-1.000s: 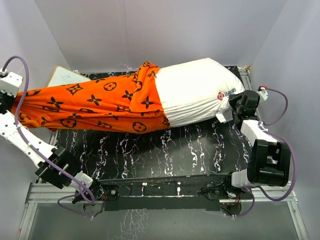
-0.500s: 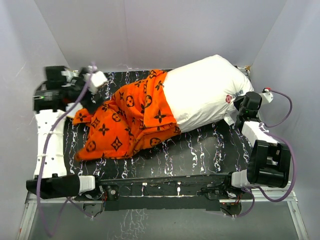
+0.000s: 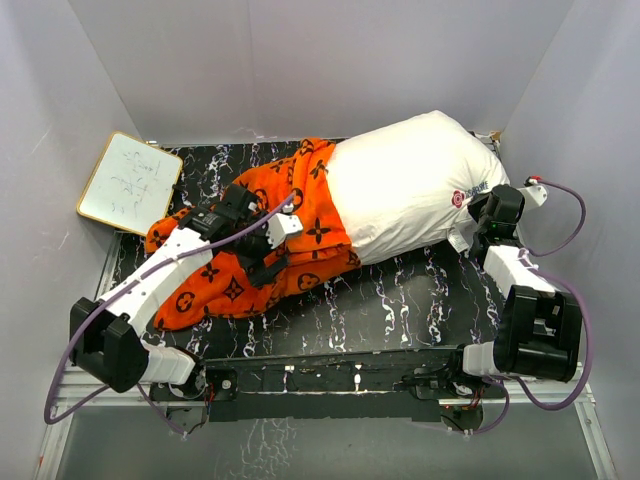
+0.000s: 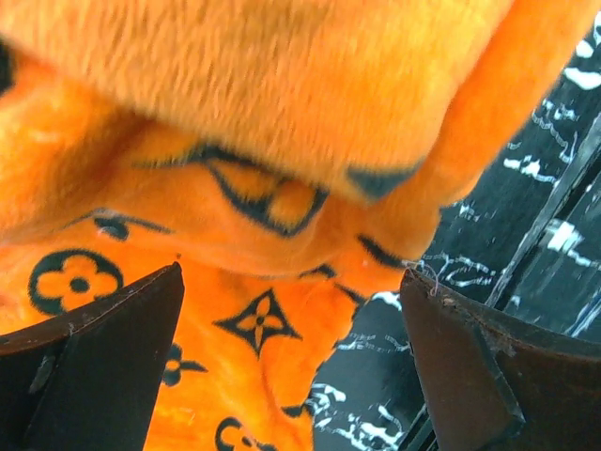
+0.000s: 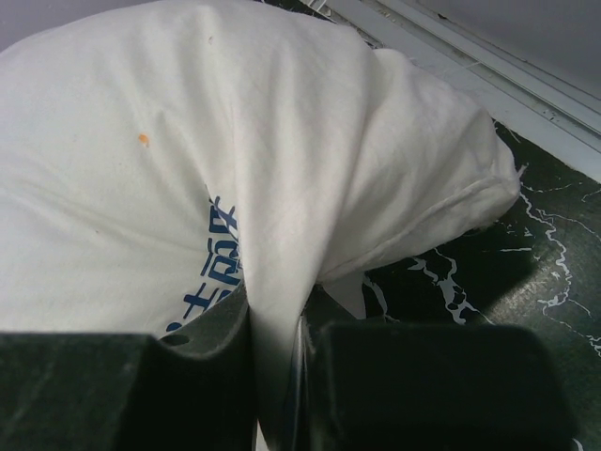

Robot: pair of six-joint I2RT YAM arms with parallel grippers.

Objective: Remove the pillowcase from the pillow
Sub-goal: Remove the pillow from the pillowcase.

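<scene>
The plump white pillow is anchored, clamped by the right gripper; the orange monogrammed plush pillowcase is straddled by the spread-open left gripper.

The pillowcase is thick orange plush, fuzzy and matt, and the nap softens the edges of its black motifs. The pillow is plain white woven cloth, smooth and matt, creased in soft folds, with its logo printed flat on the weave. The desk has a smooth black marble-look top with white veining and a faint sheen. The left claw has dark, matt fingers with scuffed edges. The right claw looks like dull black plastic. The whiteboard has a slick white face in a tan, wood-like frame. The left arm wears smooth white plastic shells.
</scene>
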